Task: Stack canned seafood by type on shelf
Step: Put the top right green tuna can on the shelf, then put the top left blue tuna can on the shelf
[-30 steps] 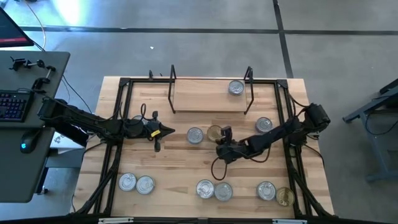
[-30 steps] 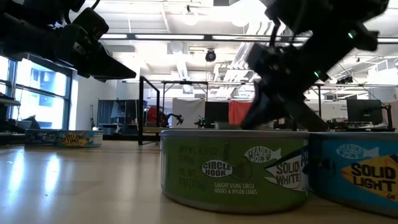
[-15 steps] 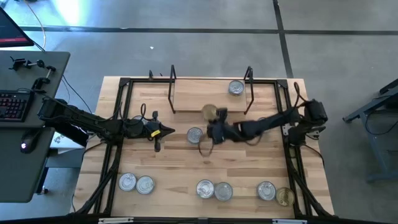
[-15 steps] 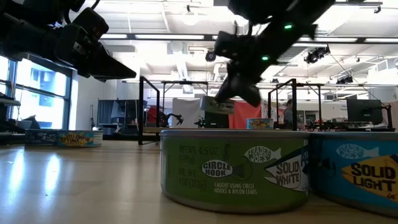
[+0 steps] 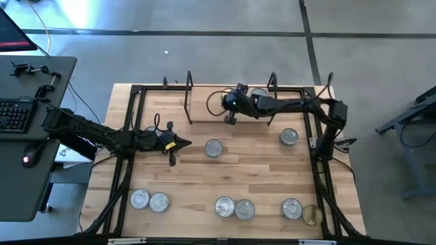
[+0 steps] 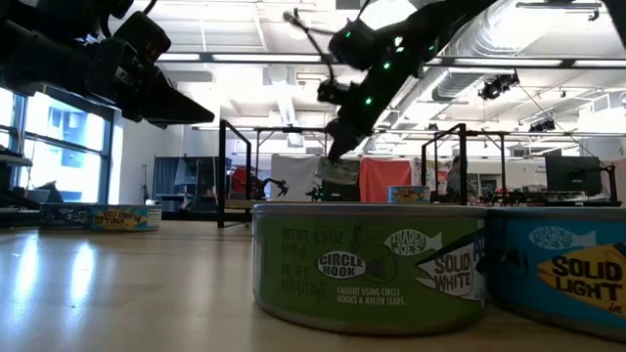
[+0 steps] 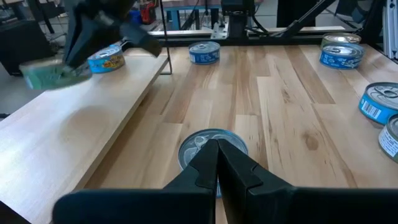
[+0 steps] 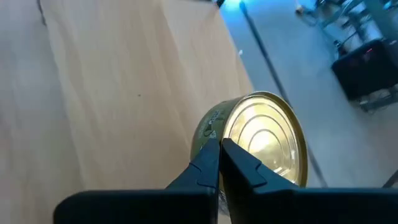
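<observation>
The right gripper (image 5: 229,103) is over the shelf (image 5: 204,109), near its middle, with its jaws clamped on a gold-lidded tin (image 8: 264,140) by the rim; the right wrist view shows the tin carried tilted, lid outward, above bare shelf board. In the low view the held tin hangs clear of the shelf surface, not yet set down. A silver-lidded tin (image 5: 259,94) already stands on the shelf, toward the right-hand uprights and just beside the right arm's forearm. The decisive relation is that open board lies directly below the jaws, while the shelved tin is to the side, toward the right end; judging by lid colour it appears a different type, so a separate spot seems called for. The left gripper (image 5: 182,144) waits with jaws closed and empty over the worktop (image 5: 204,177), pointing at a silver tin (image 5: 214,148) just ahead of it.
</observation>
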Controlling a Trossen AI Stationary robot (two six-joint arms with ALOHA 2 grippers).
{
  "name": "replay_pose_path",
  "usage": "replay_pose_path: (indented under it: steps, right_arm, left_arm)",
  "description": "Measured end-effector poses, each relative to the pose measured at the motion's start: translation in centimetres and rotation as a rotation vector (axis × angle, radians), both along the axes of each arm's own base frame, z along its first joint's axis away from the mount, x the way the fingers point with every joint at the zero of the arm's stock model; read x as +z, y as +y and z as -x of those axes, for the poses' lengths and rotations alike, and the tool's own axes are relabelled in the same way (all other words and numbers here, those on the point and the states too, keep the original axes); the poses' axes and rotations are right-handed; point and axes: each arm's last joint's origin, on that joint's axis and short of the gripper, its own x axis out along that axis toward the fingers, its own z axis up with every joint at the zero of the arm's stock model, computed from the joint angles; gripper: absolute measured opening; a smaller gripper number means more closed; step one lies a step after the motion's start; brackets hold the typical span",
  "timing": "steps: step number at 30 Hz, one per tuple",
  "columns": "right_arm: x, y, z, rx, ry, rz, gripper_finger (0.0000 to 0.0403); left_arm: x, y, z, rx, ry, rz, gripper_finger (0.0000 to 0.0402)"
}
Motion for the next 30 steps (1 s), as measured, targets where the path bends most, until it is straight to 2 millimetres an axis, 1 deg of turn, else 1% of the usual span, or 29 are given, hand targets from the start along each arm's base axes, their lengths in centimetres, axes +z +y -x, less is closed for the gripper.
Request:
replay_pose_path:
  steps: [4, 8, 14, 20, 24, 30]
  right_arm:
    - [-1.2, -1.2, -0.9, -0.04, 0.075, -0.04, 0.0]
    - [-2.4, -1.6, -1.6, -0.059, 0.104, -0.06, 0.0]
    - [-2.9, -1.8, -1.8, -0.069, 0.113, -0.069, 0.0]
    - [-2.8, -1.9, -1.8, -0.103, 0.103, -0.049, 0.0005]
    - [-2.8, -2.0, -1.8, -0.11, 0.104, -0.04, 0.0034]
    - [-2.7, -2.0, -1.9, -0.094, 0.105, -0.026, 0.0103]
  left_arm:
    - [0.0, 0.0, 0.0, 0.001, 0.0, 0.003, 0.0]
    - [0.0, 0.0, 0.0, 0.001, 0.0, 0.003, 0.0]
    - [0.0, 0.0, 0.0, 0.0, 0.002, 0.003, 0.0]
    - [0.0, 0.0, 0.0, -0.001, 0.002, 0.003, 0.0]
    - [0.0, 0.0, 0.0, -0.003, 0.002, 0.004, 0.0]
    - [0.0, 0.0, 0.0, -0.003, 0.002, 0.004, 0.0]
